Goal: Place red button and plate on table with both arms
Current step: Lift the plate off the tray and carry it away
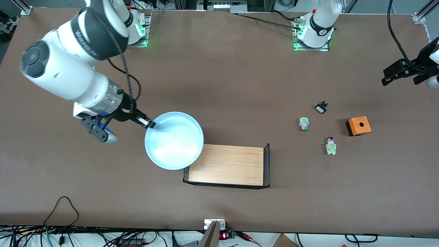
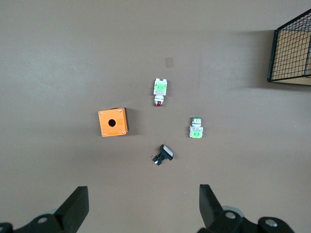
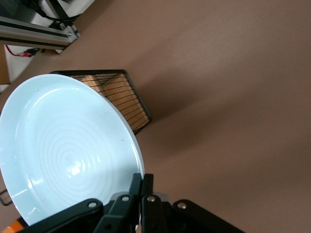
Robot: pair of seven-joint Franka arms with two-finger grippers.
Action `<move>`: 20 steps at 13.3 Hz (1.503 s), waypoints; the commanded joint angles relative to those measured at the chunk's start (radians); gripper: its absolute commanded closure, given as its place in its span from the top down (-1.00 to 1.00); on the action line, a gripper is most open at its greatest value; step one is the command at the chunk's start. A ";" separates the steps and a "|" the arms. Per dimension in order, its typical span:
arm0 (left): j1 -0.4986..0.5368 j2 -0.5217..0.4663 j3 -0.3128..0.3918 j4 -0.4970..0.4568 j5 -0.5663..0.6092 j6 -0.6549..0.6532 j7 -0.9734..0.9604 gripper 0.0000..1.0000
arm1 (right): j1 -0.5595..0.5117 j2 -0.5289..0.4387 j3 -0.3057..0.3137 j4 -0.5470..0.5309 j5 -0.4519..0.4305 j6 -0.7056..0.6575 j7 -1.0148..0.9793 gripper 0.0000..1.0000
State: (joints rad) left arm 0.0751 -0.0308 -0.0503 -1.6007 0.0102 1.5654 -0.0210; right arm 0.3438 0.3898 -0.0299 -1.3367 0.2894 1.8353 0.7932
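The pale light-blue plate [image 1: 174, 140] hangs above the table [image 1: 219, 79], partly over one end of the light-wood tray. My right gripper [image 1: 150, 124] is shut on the plate's rim; in the right wrist view the gripper [image 3: 142, 187] pinches the edge of the plate [image 3: 68, 150]. The red button [image 1: 331, 145] lies on the table toward the left arm's end, nearer to the front camera than the green-capped button. My left gripper [image 1: 400, 79] is open and empty, high over the table's edge at the left arm's end. In the left wrist view the gripper [image 2: 142, 206] looks down on the red button [image 2: 160, 90].
A light-wood tray [image 1: 228, 165] with black wire ends sits mid-table near the front. A green-capped button [image 1: 304, 123], a small black-and-white part [image 1: 321, 108] and an orange box [image 1: 358, 126] lie around the red button. Cables run along the front edge.
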 commanded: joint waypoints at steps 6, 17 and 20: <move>0.000 0.009 0.001 0.027 -0.018 -0.021 -0.008 1.00 | -0.209 -0.085 0.008 -0.214 0.005 -0.051 -0.460 -1.00; 0.003 0.008 0.001 0.027 -0.018 -0.021 -0.007 1.00 | -0.393 -0.089 0.008 -0.516 -0.168 0.053 -0.844 -1.00; 0.003 0.008 0.001 0.027 -0.018 -0.021 -0.007 1.00 | -0.417 -0.089 0.008 -0.625 -0.168 0.203 -0.945 -1.00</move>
State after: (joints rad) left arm 0.0758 -0.0308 -0.0498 -1.5995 0.0102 1.5654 -0.0210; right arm -0.0450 0.3440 -0.0366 -1.8650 0.1328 1.9545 -0.0907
